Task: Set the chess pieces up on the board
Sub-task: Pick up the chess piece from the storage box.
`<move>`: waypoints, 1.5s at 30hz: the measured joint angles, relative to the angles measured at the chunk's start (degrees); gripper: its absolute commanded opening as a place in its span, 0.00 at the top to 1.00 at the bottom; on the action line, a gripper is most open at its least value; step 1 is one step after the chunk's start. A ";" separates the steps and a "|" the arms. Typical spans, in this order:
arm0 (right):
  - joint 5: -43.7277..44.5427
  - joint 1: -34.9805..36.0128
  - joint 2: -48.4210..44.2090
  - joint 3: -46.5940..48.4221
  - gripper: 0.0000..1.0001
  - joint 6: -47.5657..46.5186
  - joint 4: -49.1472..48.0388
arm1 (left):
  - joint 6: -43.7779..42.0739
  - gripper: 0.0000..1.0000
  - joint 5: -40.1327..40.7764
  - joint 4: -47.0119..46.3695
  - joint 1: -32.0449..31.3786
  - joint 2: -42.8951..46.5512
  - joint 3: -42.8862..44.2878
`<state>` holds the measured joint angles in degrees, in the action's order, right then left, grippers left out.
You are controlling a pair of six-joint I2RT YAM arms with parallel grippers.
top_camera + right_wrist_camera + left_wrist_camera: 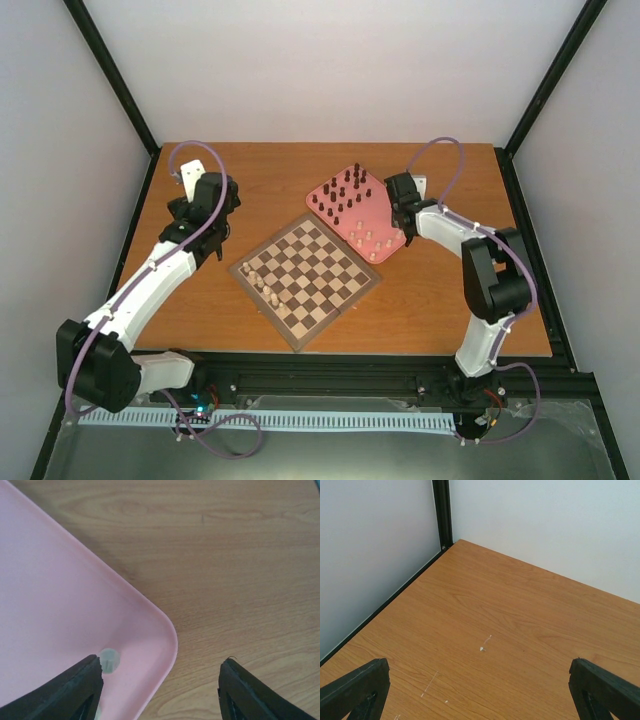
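Observation:
The chessboard (318, 288) lies as a diamond in the middle of the table. Several cream pieces (262, 283) stand along its left edge. The pink tray (374, 205) behind it holds several dark pieces (340, 195) and several cream pieces (368, 238). My right gripper (402, 218) is open over the tray's right corner (170, 640). In the right wrist view its jaws (160, 690) straddle the rim, and one cream piece (109, 660) stands just by the left finger (75, 690). My left gripper (205, 205) is open and empty over bare table left of the board, jaws wide (480, 690).
The wooden table (495, 610) ends at white walls with black corner posts (441, 512); the left gripper faces the back-left corner. A few small white scuffs (485, 645) mark the table there. A black rail runs along the near edge (330, 375).

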<state>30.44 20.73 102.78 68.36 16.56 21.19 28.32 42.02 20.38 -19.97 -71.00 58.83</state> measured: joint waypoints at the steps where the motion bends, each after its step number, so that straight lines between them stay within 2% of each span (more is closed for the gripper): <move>1: -0.15 -0.46 1.20 0.39 0.42 0.09 0.17 | 0.00 0.00 -0.02 0.00 0.00 -0.07 0.00; 4: -1.27 -0.96 4.28 1.29 0.47 0.31 0.26 | 0.00 0.00 0.00 -0.02 0.00 -0.09 0.00; 13: -5.75 -1.16 6.69 1.92 0.47 -0.26 -0.66 | 0.00 0.00 0.26 0.00 0.00 -0.68 0.07; 19: -8.00 -1.42 8.41 3.63 0.59 -0.96 -1.62 | 0.00 0.00 0.42 0.00 0.00 -1.01 0.07; 25: -9.18 -2.29 11.87 5.16 0.65 -1.03 -1.68 | 0.00 0.00 0.46 0.00 0.00 -1.11 0.07; 31: -9.51 -2.49 12.02 5.25 0.77 -1.03 -1.60 | 0.00 0.00 0.46 0.00 0.00 -1.66 0.28; 37: -9.94 -2.86 12.13 6.14 0.95 -1.09 -1.33 | 0.00 0.00 0.50 0.00 0.00 -1.68 0.52; 45: -11.15 -3.13 11.82 6.27 0.97 -1.05 -2.19 | 0.00 0.00 0.92 0.00 0.00 -1.70 0.59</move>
<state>19.29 17.61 114.61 74.63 15.51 19.00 28.32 42.94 20.38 -19.97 -72.71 59.42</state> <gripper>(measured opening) 0.088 0.997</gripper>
